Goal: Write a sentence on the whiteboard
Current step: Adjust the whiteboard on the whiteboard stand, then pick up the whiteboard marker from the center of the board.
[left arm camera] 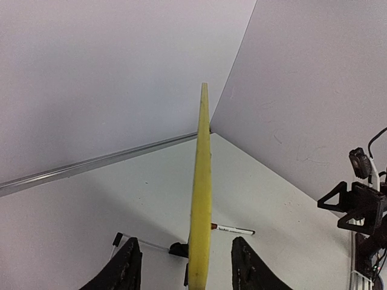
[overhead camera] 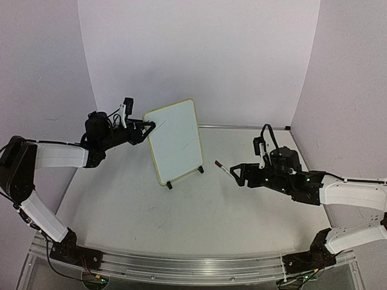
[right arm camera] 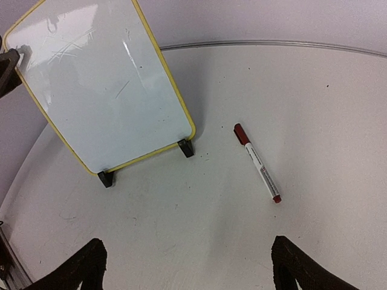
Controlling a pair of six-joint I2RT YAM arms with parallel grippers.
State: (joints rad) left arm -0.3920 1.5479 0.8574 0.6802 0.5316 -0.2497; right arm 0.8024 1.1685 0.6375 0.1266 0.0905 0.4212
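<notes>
the whiteboard (overhead camera: 174, 142) stands on the table (overhead camera: 199, 211) on its two black feet (right arm camera: 186, 148), long side up, its white face turned toward the right arm. the pale yellow frame runs all round it. the face carries faint streaks and a patch of glare near its upper part; i cannot make out any writing on it from these views.

the left gripper (overhead camera: 148, 127) sits at the board's upper left edge, off the table. from the left wrist the board is seen edge-on as a thin yellow strip standing between the two fingers (left arm camera: 128, 266) — there is a clear gap on each side of the frame, so the jaws stand parted around the edge and do not press on it.

a marker (right arm camera: 258, 163) lies flat on the table to the right of the board, near its right foot but apart from it, the dark red cap end closer to the board.

the right gripper (overhead camera: 236, 175) hangs low over the table further right of the board, just beyond the marker and pointed toward it. its fingers (right arm camera: 84, 269) are spread wide — nothing is between them, and the marker lies ahead of the tips, untouched.
</notes>
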